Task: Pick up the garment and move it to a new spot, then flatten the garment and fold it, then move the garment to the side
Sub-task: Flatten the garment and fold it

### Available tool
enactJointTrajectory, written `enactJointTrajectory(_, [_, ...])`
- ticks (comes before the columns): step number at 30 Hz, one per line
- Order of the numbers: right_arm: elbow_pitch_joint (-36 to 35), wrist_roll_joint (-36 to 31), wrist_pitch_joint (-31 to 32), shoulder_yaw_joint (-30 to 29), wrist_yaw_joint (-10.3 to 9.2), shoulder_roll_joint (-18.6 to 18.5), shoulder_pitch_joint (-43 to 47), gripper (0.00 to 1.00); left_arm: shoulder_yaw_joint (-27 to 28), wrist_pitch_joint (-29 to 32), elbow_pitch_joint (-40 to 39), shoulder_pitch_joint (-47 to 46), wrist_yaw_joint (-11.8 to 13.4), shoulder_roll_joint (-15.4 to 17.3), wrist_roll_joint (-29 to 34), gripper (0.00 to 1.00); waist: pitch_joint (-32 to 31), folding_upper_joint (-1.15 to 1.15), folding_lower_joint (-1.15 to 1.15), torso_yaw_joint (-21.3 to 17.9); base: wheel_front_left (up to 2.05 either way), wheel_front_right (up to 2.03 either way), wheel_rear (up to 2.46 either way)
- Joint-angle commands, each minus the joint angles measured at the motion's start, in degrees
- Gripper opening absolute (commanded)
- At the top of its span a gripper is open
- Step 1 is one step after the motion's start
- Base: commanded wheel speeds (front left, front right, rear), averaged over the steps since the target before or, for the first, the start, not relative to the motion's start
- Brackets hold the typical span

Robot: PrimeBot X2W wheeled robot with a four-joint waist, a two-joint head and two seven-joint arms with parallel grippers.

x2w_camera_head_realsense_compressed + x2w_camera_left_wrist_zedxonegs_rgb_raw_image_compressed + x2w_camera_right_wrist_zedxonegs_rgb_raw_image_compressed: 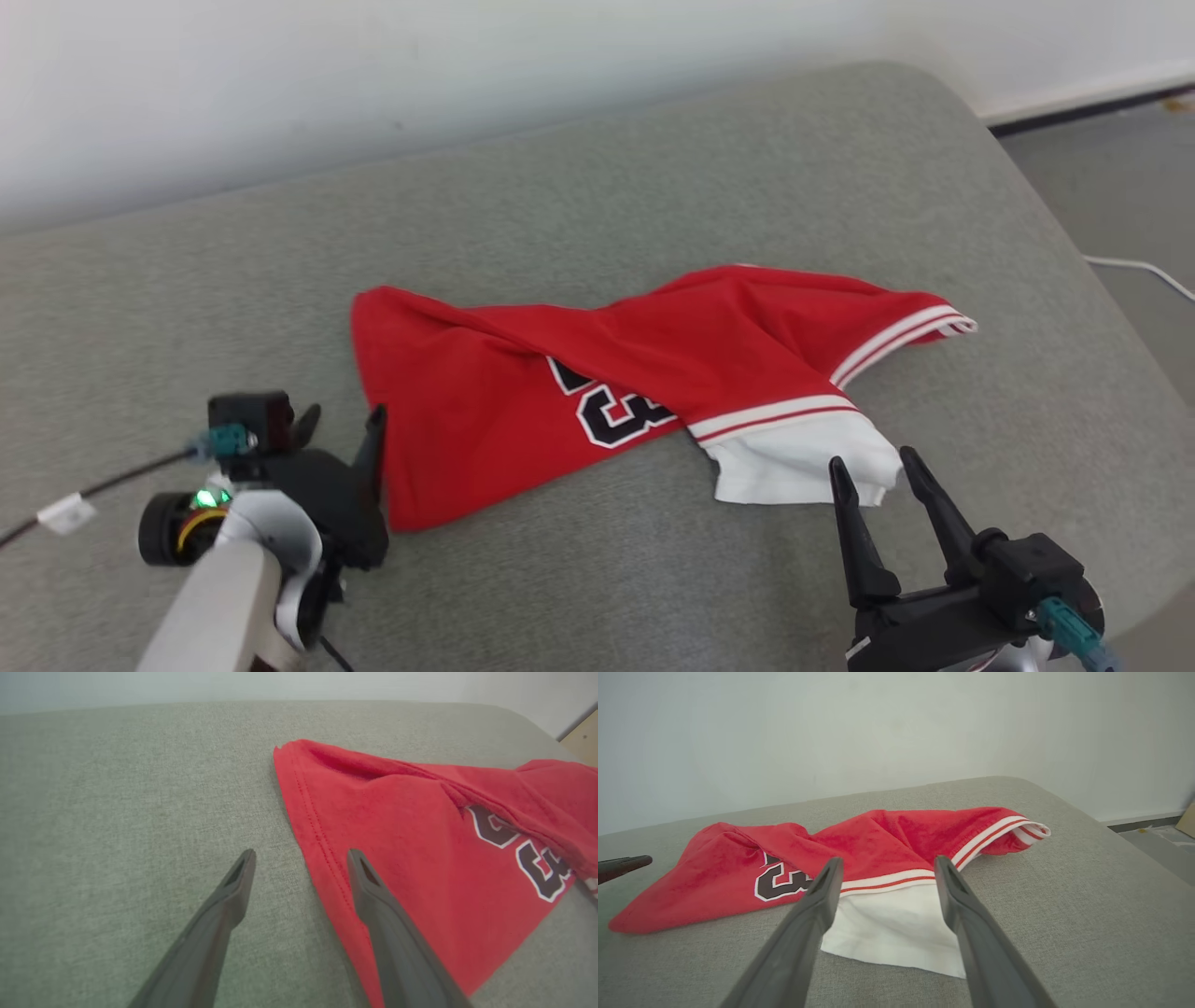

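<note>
Left end effector [345, 413] and right end effector [870, 457] gape empty at the red garment [504, 401] edges.

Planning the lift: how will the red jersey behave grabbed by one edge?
The red jersey lies twisted and creased, so probably floppy, draping from any grip. It looks thin, likely light. Pushed across the grey cushion, it would probably bunch rather than slide.

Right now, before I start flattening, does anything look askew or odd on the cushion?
Only the garment: it lies twisted and bunched on the grey cushion, a red fold draped over the black number, hiding its top, with a white panel sticking out at the near right. No damage or spill shows.
</note>
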Motion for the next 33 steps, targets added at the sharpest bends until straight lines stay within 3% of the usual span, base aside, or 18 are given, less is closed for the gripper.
enactJointTrajectory(1, [0.5,0.77,-0.52,0.51,-0.13,0.0,-0.69,1.0,0.32,0.99,0.89,-1.64,0.43,0.46,-0.2,1.0,3.59,0.0,-0.01,-3.97,0.0,0.0,0.0])
enactJointTrajectory(8, [2.05,2.12,-2.52,1.16,-0.13,0.0,-1.59,1.0,0.49,7.81,4.72,-4.83,3.01,0.97,-1.02,1.0,5.44,0.0,-0.01,-6.51,0.0,0.0,0.0])
enactJointTrajectory(14, [2.92,2.49,-3.25,1.09,-0.13,0.0,-1.88,1.0,-0.26,10.02,5.36,-4.61,2.99,0.42,-1.49,1.0,5.46,0.0,-0.01,-6.41,0.0,0.0,0.0])
enactJointTrajectory(15, [3.09,2.54,-3.34,1.22,-0.13,-0.01,-2.01,1.0,-0.46,10.67,5.55,-4.5,3.08,0.18,-1.66,0.95,5.37,0.0,-0.01,-6.3,0.0,0.0,0.0])
enactJointTrajectory(16, [3.24,2.58,-3.39,1.3,-0.13,-0.01,-2.12,1.0,-0.83,11.41,5.7,-4.47,3.14,0.05,-1.63,0.47,5.27,0.0,-0.01,-6.19,0.0,0.0,0.0])
enactJointTrajectory(18, [3.54,2.63,-3.41,1.42,-0.13,0.0,-2.06,1.0,-1.29,12.07,5.75,-4.13,3.16,-0.03,-1.43,0.0,4.99,0.0,-0.01,-5.9,0.0,0.0,0.0])
enactJointTrajectory(26, [3.71,1.81,-2.96,0.63,-0.13,-0.01,-1.71,1.0,-1.1,10.36,2.25,-0.97,4.5,1.07,-1.32,0.0,3.44,0.0,-0.01,-3.24,0.0,0.0,0.0])
enactJointTrajectory(33, [2.87,0.95,-1.85,-0.19,-0.13,-0.01,-0.73,1.0,-0.15,10.45,-10.37,8.95,4.74,2.62,-3.22,0.0,2.1,0.0,-0.01,-0.18,0.0,0.0,0.0])
